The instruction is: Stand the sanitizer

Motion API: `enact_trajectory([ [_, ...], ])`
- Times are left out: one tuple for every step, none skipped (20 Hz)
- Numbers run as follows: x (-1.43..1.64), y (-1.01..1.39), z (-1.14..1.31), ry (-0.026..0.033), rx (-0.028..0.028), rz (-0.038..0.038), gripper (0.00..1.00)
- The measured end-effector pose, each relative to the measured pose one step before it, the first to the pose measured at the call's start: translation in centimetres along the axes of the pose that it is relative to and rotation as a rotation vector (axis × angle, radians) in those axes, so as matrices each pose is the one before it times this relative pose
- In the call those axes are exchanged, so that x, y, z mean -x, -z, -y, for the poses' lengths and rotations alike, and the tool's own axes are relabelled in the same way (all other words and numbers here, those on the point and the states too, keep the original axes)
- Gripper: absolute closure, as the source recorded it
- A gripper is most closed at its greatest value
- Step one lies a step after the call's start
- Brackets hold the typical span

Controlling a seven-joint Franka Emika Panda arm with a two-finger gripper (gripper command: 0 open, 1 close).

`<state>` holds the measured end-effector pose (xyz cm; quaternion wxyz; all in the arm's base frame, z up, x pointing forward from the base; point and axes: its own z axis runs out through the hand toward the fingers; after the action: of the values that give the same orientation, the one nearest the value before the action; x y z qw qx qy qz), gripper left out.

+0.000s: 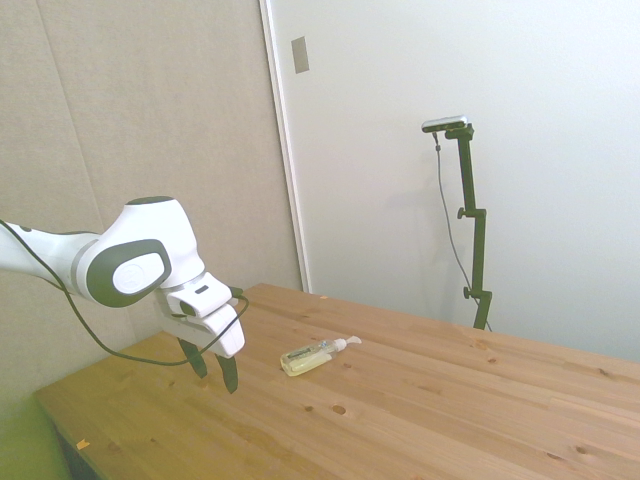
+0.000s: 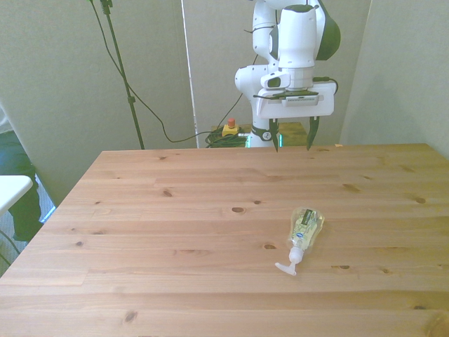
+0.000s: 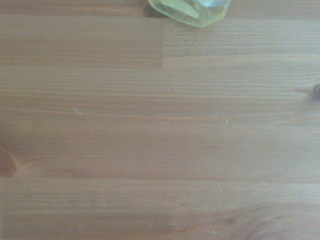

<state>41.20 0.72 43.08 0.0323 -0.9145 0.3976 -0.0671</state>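
The sanitizer [image 2: 305,230] lies on its side on the wooden table [image 2: 175,210], toward the front view's right and nearer the camera than the table's middle. In the wrist view only its rounded bottom end [image 3: 192,11] shows, cut off by the picture's edge, a pale yellow-green translucent curve with a blurred lighter patch inside. Its label is too small to read in any view; the front view gives only a dark mark and some greenish print on the clear body. The pump top [image 2: 289,265] is white, and its nozzle points toward the left in the front view, while the bottle's base points back toward the robot. In the side view the bottle [image 1: 312,356] reads as a slim yellowish shape with the white nozzle at its far end, flat on the boards.

The gripper [image 2: 292,138] hangs above the far edge of the table, well apart from the bottle, its dark fingers [image 1: 231,373] pointing down. They are spread wide with nothing between them. The side view shows the arm's white wrist and a black cable looping beneath it.
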Motion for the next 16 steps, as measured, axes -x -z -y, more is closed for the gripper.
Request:
enact_trajectory([
  [-0.031, -0.022, -0.012, -0.0006, 0.00014, 0.00137, 0.0],
  [-0.097, -0.06, -0.012, 0.00043, 0.00111, 0.00428, 0.0],
  [-0.226, 0.085, 0.304, 0.00049, -0.00048, 0.00089, 0.0],
  [-0.483, 0.215, 0.566, -0.0008, -0.00404, -0.00172, 0.0],
  [-0.662, 0.198, 0.814, -0.00465, -0.00443, -0.00373, 0.0],
  [-0.884, 0.228, 0.994, -0.01617, -0.00795, -0.00734, 0.0],
  [-1.072, 0.108, 1.009, -0.01866, -0.0089, -0.00716, 0.0],
  [-1.244, 0.006, 1.107, -0.01997, -0.01128, -0.01012, 0.0],
  [-1.299, -0.138, 1.174, -0.01849, -0.0115, -0.01267, 0.0],
  [-1.297, -0.307, 1.266, -0.01996, -0.0103, -0.01294, 0.0],
  [-1.233, -0.366, 1.31, -0.02244, -0.01204, -0.01449, 0.0],
  [-1.135, -0.489, 1.351, -0.0256, -0.01253, -0.00971, 0.0],
  [-1.022, -0.575, 1.389, -0.02555, -0.00973, -0.00698, 0.0],
  [-0.903, -0.639, 1.342, -0.02072, -0.00602, -0.01016, 0.0],
  [-0.752, -0.758, 1.308, -0.02026, -0.00223, -0.01157, 0.0],
  [-0.719, -1.098, 1.666, -0.02509, -0.0029, -0.00827, 0.0],
])
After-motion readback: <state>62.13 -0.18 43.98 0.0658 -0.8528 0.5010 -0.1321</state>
